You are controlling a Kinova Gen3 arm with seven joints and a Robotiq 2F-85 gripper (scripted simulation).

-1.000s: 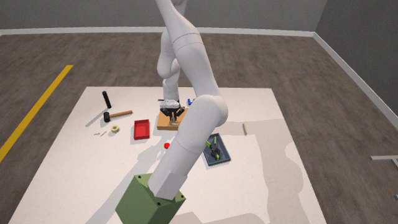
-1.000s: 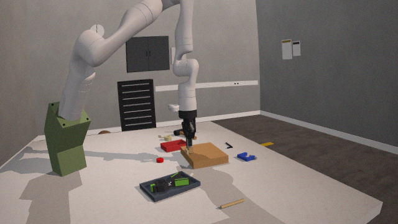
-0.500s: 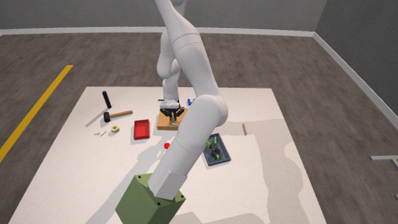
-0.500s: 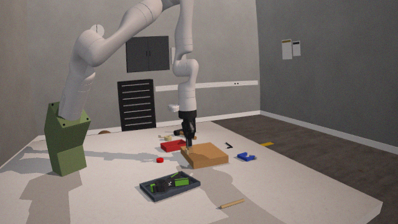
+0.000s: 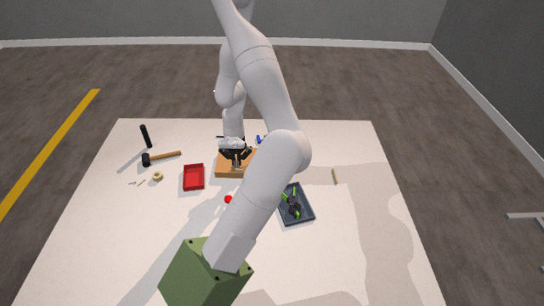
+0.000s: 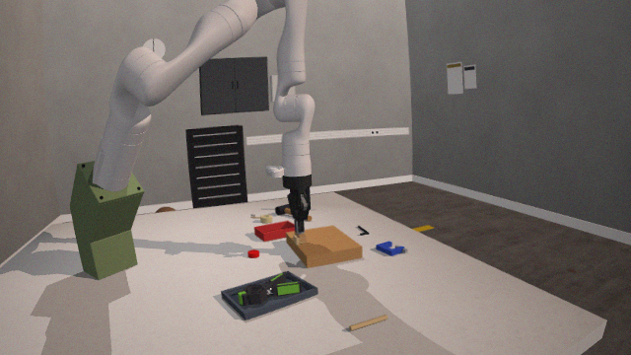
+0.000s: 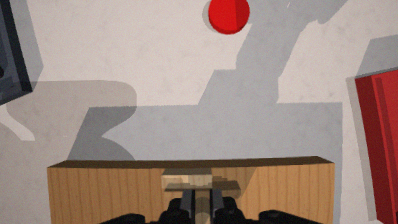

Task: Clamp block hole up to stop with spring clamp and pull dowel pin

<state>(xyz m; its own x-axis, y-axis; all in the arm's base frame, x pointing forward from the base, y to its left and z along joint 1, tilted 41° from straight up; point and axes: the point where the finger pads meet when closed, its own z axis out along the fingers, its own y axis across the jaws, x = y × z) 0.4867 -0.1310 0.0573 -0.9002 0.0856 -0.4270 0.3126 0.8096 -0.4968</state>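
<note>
One black claw (image 7: 202,210) is seen lowered over the near edge of the grained wooden bench board (image 7: 100,192), its fingers pinched on a slim, pale cylindrical dowel pin (image 7: 202,206) standing in the small wooden block (image 7: 200,180). A flat red disc (image 7: 228,14) lies on the matte white counter (image 7: 150,55), and a red rectangular tray (image 7: 380,145) is seen to one side.

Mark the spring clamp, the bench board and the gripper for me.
spring clamp (image 6: 287,288), exterior view, on its green handle in the dark tray.
bench board (image 6: 331,247), exterior view, on its bare top face.
gripper (image 6: 299,232), exterior view, between its fingertips at the board's near corner.
</note>
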